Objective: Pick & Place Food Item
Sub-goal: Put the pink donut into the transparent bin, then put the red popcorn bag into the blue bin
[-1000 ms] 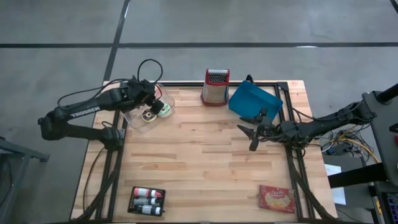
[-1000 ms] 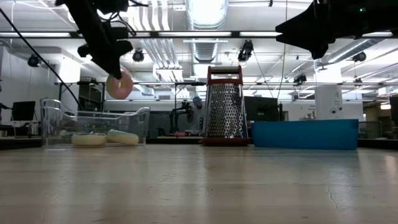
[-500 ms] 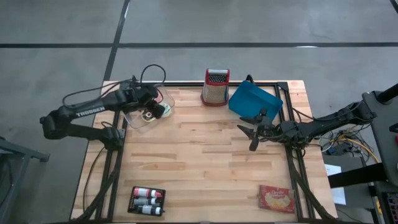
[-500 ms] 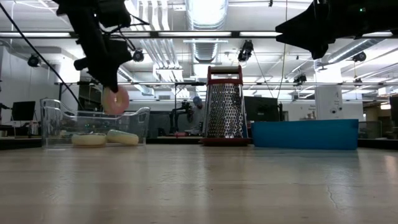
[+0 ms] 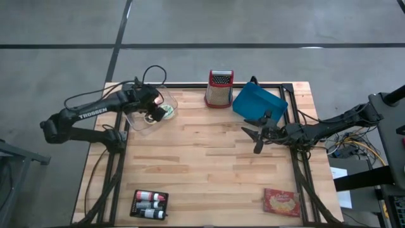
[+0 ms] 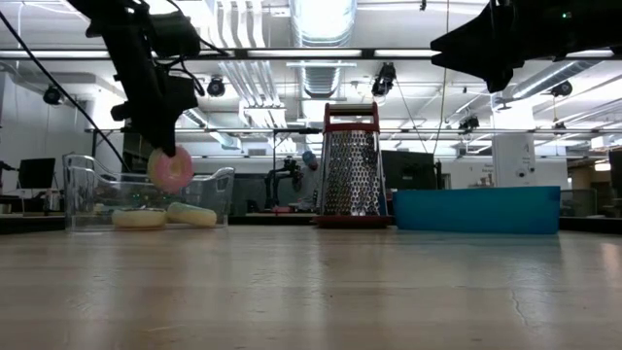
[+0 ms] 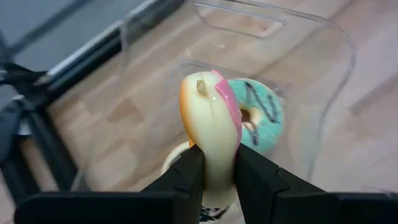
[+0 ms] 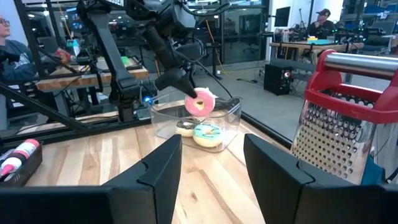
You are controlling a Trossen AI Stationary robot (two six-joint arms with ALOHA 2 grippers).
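My left gripper (image 5: 152, 105) is shut on a pink-frosted donut (image 6: 172, 168) and holds it over the clear plastic bin (image 5: 146, 116) at the table's far left, at about the height of the bin's rim. A teal-frosted donut (image 7: 262, 118) and a pale donut (image 6: 139, 218) lie on the bin's floor. My right gripper (image 5: 257, 133) is open and empty, above the table's right side. My left gripper pinches the pink donut's ring (image 7: 211, 163) between its two fingers (image 7: 185, 176), one on the frosted face and one on the plain face. The fingers come from above, slanting down. The donut hangs on edge below them (image 6: 173, 171), clear of the donuts in the bin.
A metal grater with red trim (image 5: 219, 88) and a blue bin (image 5: 259, 102) stand at the far edge. A black tray of small bottles (image 5: 149, 204) and a red snack packet (image 5: 282, 202) lie at the near edge. The middle of the table is bare wood.
My left gripper has gone down and a little toward the table's left edge with the pink donut, from above the bin's rim to the rim's height. The donut stays on edge in the fingers.
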